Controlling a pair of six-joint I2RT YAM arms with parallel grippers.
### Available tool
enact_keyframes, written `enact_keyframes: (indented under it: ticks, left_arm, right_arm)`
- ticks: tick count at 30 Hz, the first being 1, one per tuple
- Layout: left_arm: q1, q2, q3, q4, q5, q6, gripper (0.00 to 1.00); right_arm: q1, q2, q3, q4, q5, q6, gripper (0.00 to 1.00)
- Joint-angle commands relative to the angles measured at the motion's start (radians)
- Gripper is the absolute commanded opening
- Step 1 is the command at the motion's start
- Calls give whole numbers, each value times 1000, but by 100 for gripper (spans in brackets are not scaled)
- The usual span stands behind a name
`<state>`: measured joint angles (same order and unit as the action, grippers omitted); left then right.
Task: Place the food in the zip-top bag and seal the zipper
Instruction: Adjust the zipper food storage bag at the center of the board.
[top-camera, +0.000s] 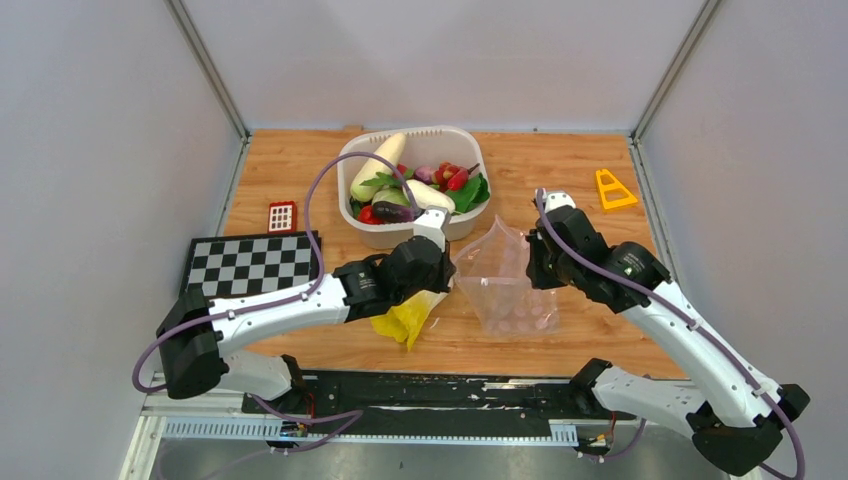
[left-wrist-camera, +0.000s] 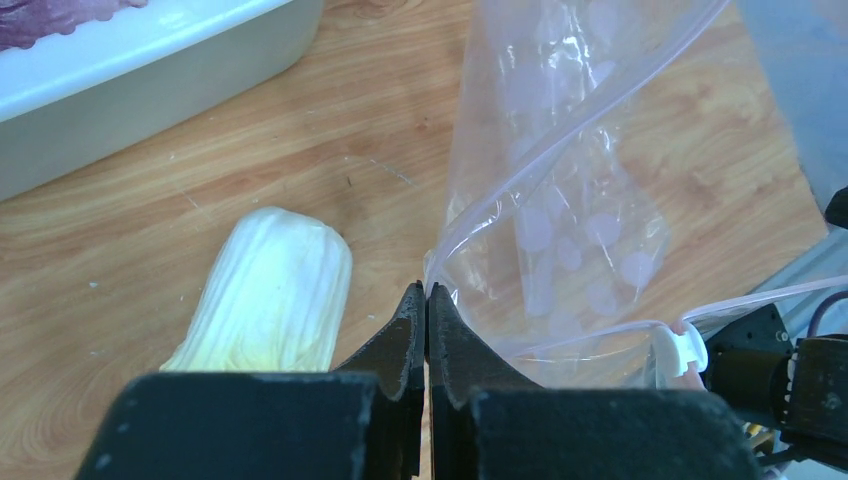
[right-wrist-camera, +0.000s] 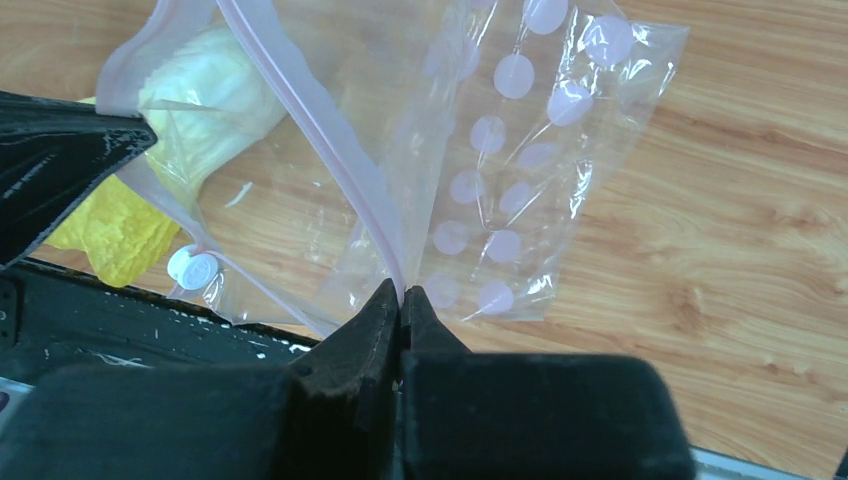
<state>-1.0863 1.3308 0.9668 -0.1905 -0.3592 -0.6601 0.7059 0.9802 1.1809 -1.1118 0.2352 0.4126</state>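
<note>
The clear zip-top bag (top-camera: 503, 285) with pale pink spots hangs opened between my two grippers. My left gripper (top-camera: 448, 278) is shut on the bag's left edge; its closed fingertips (left-wrist-camera: 427, 292) pinch the plastic (left-wrist-camera: 560, 200). My right gripper (top-camera: 532, 262) is shut on the pink zipper strip (right-wrist-camera: 330, 150), its tips (right-wrist-camera: 400, 292) closed on it. The white slider (right-wrist-camera: 192, 268) sits at the strip's near end. A yellow cabbage (left-wrist-camera: 270, 300) (top-camera: 405, 318) lies on the table beside the bag, under my left arm. The white radish (top-camera: 380, 163), green leaves (top-camera: 470, 192) and red pieces (top-camera: 450, 177) lie in the white tub (top-camera: 462, 140).
A black-and-white checkerboard (top-camera: 250, 263) and a small red block (top-camera: 282, 216) lie at the left. An orange triangle (top-camera: 613, 189) lies at the back right. The tub's wall (left-wrist-camera: 150, 80) stands just beyond the cabbage. White walls enclose the table.
</note>
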Motion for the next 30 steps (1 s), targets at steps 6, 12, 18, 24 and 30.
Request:
enact_keyframes:
  ticks: [6,12,18,24,30]
  left_arm:
    - [13,-10,-5,-62,-97,17,3]
    - [14,7,-10,146,151,64,40]
    - [13,90,75,152,233,93,48]
    - [14,156,133,159,324,115,52]
    - [21,183,140,161,298,116,52]
  right_arm:
    - [18,-12,41,-108,80,-19,0]
    - [57,1,-65,100,-38,-5,0]
    - [66,17,-94,182,-79,-14,0]
    - [67,30,-124,224,-113,-22,0]
    - [70,37,-147,258,-183,-33,0]
